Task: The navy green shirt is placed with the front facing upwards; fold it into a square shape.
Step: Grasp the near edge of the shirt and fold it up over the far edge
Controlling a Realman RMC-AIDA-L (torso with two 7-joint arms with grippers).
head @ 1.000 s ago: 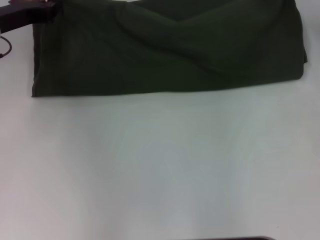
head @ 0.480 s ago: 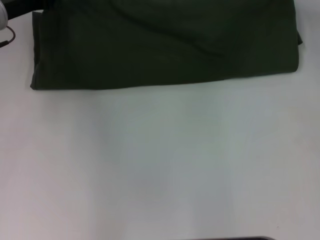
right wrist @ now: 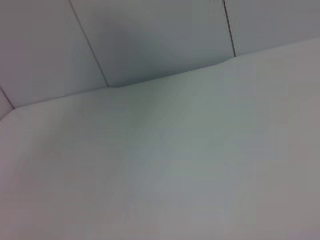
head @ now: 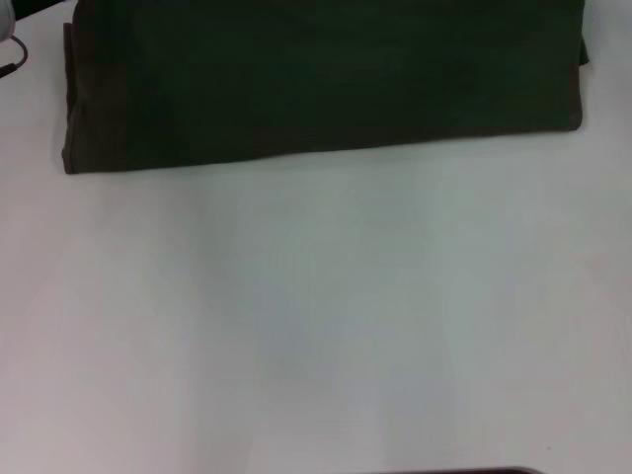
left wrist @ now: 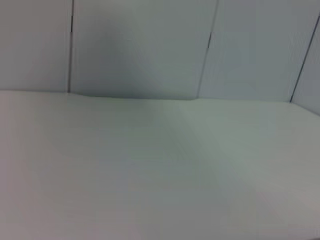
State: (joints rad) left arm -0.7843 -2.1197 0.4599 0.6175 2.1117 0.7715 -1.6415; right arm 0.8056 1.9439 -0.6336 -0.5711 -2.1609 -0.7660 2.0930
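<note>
While the head view shows the navy green shirt [head: 326, 84] folded flat at the far edge of the white surface [head: 316, 316], I see neither pincer — both wrist views show only bare surface and wall panels

One navy green shirt [head: 326, 84] on one white table [head: 316, 326].

1. A white table [head: 316, 326] fills most of the head view, its surface plain and pale.
2. A thin dark strip [head: 454, 471] shows at the table's near edge.
3. A bit of dark cable [head: 10, 67] lies by the far left corner.
4. Both wrist views show the tabletop meeting a pale panelled wall [left wrist: 140, 45] with thin dark vertical seams.
</note>
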